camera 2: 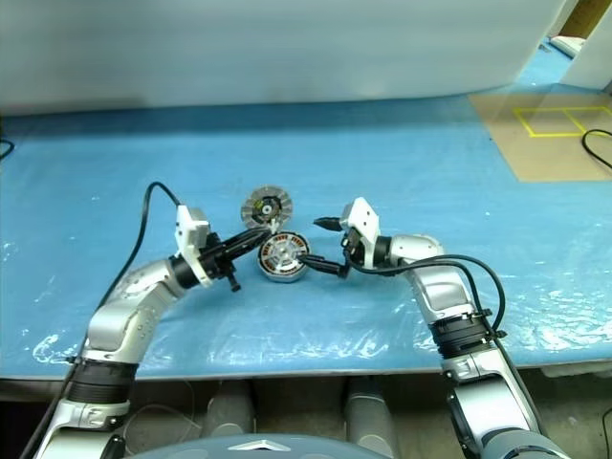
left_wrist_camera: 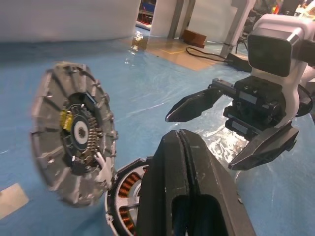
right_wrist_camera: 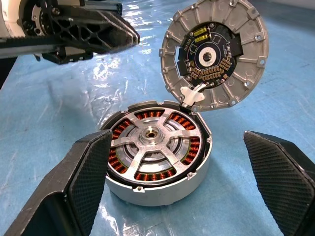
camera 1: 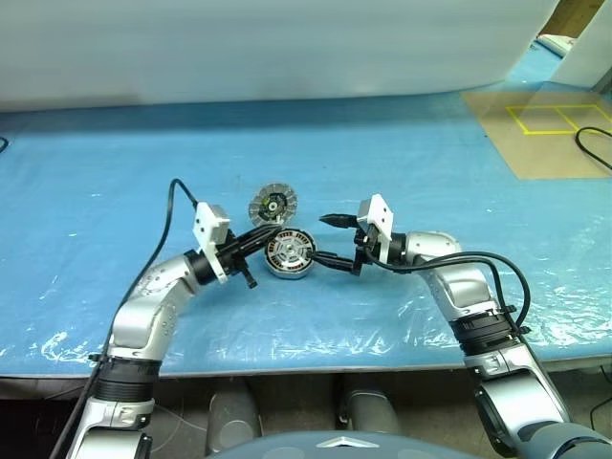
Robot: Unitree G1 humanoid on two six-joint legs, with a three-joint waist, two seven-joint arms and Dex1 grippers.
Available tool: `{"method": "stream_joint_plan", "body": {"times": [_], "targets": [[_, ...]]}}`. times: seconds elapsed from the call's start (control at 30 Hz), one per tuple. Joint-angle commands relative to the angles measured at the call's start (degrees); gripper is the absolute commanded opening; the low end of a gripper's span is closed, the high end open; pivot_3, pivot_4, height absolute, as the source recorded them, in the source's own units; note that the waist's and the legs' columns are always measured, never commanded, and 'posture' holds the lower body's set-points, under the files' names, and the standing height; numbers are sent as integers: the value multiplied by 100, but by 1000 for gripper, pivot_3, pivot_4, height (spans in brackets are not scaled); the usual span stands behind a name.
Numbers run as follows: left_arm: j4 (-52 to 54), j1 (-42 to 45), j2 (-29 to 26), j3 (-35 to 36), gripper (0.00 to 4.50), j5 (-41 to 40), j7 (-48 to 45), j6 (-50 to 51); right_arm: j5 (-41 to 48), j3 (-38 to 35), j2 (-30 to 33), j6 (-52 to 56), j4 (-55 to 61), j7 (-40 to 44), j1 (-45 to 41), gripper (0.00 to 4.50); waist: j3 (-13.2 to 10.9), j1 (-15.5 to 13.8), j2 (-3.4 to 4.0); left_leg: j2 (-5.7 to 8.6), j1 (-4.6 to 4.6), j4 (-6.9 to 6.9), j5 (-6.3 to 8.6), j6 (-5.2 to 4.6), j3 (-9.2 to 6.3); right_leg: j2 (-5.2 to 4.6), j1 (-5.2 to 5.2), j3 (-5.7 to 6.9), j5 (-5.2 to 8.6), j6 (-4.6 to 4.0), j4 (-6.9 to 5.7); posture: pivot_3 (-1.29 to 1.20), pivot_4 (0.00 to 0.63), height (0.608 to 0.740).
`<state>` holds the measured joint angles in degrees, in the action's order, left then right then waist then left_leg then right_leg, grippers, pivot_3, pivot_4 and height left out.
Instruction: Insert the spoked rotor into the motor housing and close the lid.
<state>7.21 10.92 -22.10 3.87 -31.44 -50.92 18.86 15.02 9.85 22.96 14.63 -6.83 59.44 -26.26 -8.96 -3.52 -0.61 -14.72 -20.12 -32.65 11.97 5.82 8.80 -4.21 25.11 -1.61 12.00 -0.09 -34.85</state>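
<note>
The motor housing (right_wrist_camera: 157, 162) lies flat on the blue table, showing a ring of copper windings. The spoked rotor (right_wrist_camera: 150, 137) sits inside it, hub at the centre. The lid (right_wrist_camera: 214, 51) stands upright and open at the housing's far edge, its ribbed inner face and dark centre turned toward my right gripper. My right gripper (camera 1: 318, 238) is open, one finger on each side of the housing's right flank, touching nothing. My left gripper (camera 1: 275, 232) is shut and empty, its tip just in front of the lid (left_wrist_camera: 74, 132) and above the housing's left rim.
Blue plastic sheeting (camera 1: 143, 153) covers the table, and its front edge runs close to my arms. A brown board with yellow tape squares (camera 1: 545, 134) and a black cable (camera 1: 588, 143) lie at the far right. A white wall closes the back.
</note>
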Motion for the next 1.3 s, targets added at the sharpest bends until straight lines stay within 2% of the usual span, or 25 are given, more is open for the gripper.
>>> {"method": "stream_joint_plan", "body": {"times": [0.03,0.37,0.63,1.0,1.3], "targets": [[147,-79,-247,417,31,-304,-134,28,138,-120,41,-64,75,87,-59,4500,0,8,0,0,0,1,0,0,0,0,0,0,0,0,0,0,150,740],[-1039,234,-579,834,31,64,-164,-624,350,-120,149,256,328,294,1,4500,0,48,0,1,1,-2,0,0,-1,-1,-2,1,0,0,-1,0,150,740],[-3187,1622,-479,690,31,789,-72,-1608,506,-147,155,395,578,236,73,4500,0,40,-1,3,1,-11,-1,0,-3,-2,-5,0,-1,1,-8,0,150,740],[-6317,3784,-9,258,31,1425,-1003,-2114,573,-166,204,558,834,118,161,4500,-1,-63,-4,6,0,-14,-1,1,-6,-3,-6,0,-5,7,-16,0,150,740],[-7522,4740,462,71,31,1862,-1871,-2017,608,-197,235,650,1023,-35,276,4500,-2,-90,-6,9,-5,-11,-1,2,-12,-4,-9,1,-15,22,-17,0,150,740]]}}
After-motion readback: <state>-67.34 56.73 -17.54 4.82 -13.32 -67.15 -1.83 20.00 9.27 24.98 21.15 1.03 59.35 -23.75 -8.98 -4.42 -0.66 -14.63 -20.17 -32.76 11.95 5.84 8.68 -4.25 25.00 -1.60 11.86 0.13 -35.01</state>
